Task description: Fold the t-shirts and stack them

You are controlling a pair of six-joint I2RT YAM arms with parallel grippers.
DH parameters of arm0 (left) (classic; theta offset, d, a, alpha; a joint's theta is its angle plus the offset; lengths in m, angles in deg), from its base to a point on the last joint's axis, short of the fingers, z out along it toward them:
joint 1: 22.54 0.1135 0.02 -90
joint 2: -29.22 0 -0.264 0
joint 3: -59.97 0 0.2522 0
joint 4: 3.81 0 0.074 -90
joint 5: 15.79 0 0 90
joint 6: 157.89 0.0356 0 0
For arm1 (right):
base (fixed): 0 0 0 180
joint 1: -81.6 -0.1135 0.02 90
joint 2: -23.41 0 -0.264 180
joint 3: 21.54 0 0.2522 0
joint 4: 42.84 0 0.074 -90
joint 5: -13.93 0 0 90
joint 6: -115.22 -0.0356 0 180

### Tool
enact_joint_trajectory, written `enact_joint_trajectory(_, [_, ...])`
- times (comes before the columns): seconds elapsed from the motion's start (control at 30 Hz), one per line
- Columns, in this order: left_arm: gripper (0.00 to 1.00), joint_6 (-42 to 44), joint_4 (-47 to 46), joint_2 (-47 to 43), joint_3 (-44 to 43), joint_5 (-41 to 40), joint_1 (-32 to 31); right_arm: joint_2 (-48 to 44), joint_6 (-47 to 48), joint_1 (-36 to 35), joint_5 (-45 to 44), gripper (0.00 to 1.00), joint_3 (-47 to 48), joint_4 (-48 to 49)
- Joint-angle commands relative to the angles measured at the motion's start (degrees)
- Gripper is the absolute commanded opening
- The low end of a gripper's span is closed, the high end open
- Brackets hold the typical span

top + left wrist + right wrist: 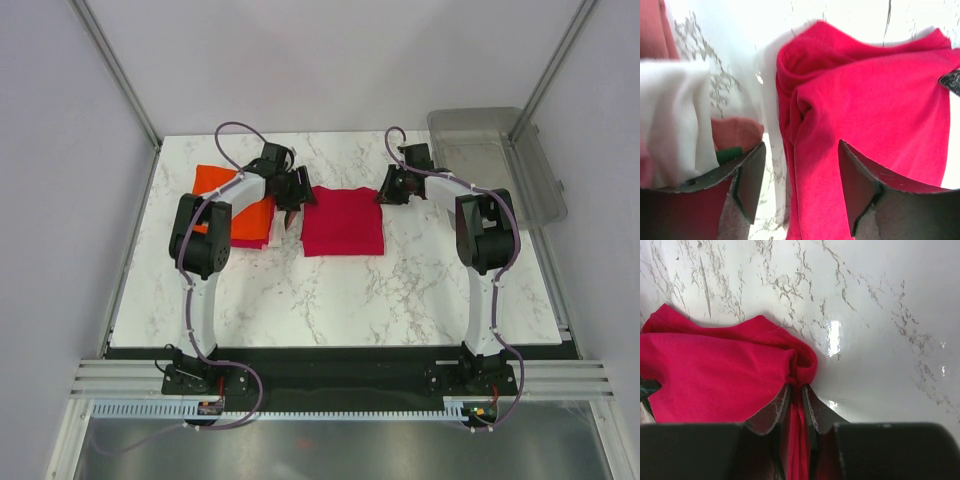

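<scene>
Right end effector (795, 388) is clamped on one edge of the red shirt (715, 370); the opposite edge is straddled by the open left end effector (801, 146).

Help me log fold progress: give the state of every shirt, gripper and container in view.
Red shirt: folded, lying flat, right edge pinched.
Orange shirt: folded, topping the left stack.
Left gripper: open over the red shirt's left edge.
Right gripper: shut on the red shirt.
Bin: open, looks empty.
</scene>
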Motion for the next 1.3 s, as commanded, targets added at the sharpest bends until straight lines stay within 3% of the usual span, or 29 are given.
enact_joint_trajectory(0.0, [0.66, -1.43, 0.17, 2.58, -3.25, 0.38, 0.53, 1.93, 0.9, -0.05, -1.09, 0.21, 1.08, -1.82])
enact_joint_trajectory(0.3, [0.59, -3.19, 3.15, 7.42, -7.73, -0.23, 0.36, 1.67, 0.81, 0.04, -0.03, 0.2, 1.26, -1.82])
enact_joint_trajectory(0.67, [0.44, -1.87, 5.18, 7.6, -8.88, -2.34, -1.05, 1.67, 0.64, -1.01, 0.94, 0.2, 1.78, -1.73])
enact_joint_trajectory(0.73, [0.35, -1.61, 5.18, 7.6, -8.97, -2.69, -1.05, 1.93, 0.55, -1.36, 0.85, 0.18, 1.87, -1.73])
enact_joint_trajectory(0.8, [0.25, -1.26, 5.35, 7.77, -9.41, -2.69, -1.05, 2.11, 0.46, -1.54, 0.85, 0.09, 2.31, -1.73])
enact_joint_trajectory(0.83, [0.15, -1.17, 5.27, 7.95, -9.58, -2.52, -1.05, 2.11, 0.37, -1.72, 0.76, 0.0, 2.57, -1.65])
enact_joint_trajectory(0.9, [0.02, -0.99, 5.35, 8.04, -9.67, -2.34, -0.96, 2.02, 0.37, -1.81, 0.85, 0.0, 3.01, -1.73])
enact_joint_trajectory(1.27, [0.02, 0.15, 3.95, -0.3, -4.23, -2.52, -1.05, -6.32, 0.55, -3.56, 1.99, 0.0, -0.05, -1.73])
